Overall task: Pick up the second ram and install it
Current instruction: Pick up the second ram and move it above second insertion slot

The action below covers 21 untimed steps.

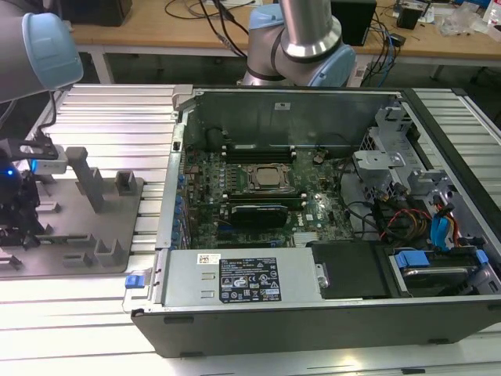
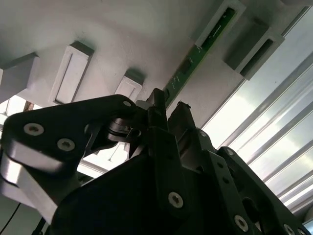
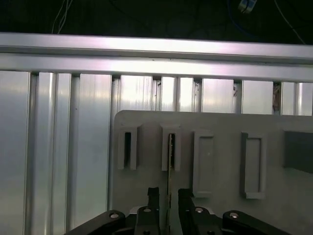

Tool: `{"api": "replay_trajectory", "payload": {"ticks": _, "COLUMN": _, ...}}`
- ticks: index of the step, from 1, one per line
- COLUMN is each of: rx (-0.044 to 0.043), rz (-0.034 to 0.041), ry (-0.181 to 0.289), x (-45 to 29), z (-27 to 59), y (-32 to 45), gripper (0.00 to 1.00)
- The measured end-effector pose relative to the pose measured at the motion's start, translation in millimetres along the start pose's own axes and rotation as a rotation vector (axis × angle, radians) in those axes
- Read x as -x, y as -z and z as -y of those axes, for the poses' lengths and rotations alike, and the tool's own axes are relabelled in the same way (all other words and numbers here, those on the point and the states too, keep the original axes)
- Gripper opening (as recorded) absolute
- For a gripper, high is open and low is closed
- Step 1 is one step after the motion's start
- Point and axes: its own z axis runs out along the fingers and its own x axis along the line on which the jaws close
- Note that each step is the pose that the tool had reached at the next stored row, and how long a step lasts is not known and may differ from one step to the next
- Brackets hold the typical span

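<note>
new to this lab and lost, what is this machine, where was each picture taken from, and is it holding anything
It is a single robot arm with a two-fingered hand. The exterior view is from a camera off the arm, looking over a ribbed metal table. On it sit an open computer case, with its green motherboard exposed, and, toward the exterior view's left, a grey fixture plate with upright blocks. The two wrist views come from cameras riding near the hand. In both wrist views the hand is down at the plate, with a finger on each side of the second ram, a thin green stick standing on edge in a slot of the plate. The hand is open, with a gap showing on each side, so nothing is held yet.
</note>
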Motion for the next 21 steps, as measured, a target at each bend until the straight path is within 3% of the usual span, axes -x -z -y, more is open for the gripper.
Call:
{"api": "replay_trajectory", "payload": {"ticks": 8, "rx": 0.0001, "rz": 0.0000, "ry": 0.000, "x": 0.0, "z": 0.0, "y": -1.1, "gripper": 0.26}}
{"api": "replay_trajectory", "payload": {"ticks": 9, "rx": 0.0000, "rz": 0.0000, "ry": 0.000, "x": 0.0, "z": 0.0, "y": -1.2, "gripper": 0.19}}
{"api": "replay_trajectory", "payload": {"ticks": 11, "rx": 0.0001, "rz": 0.0000, "ry": 0.000, "x": 0.0, "z": 0.0, "y": -1.3, "gripper": 0.18}}
{"api": "replay_trajectory", "payload": {"ticks": 12, "rx": 0.0001, "rz": 0.0000, "ry": 0.000, "x": 0.0, "z": 0.0, "y": -1.4, "gripper": 0.10}}
{"api": "replay_trajectory", "payload": {"ticks": 21, "rx": 0.0000, "rz": 0.0001, "ry": -0.004, "x": 0.0, "z": 0.0, "y": -1.6, "gripper": 0.10}}
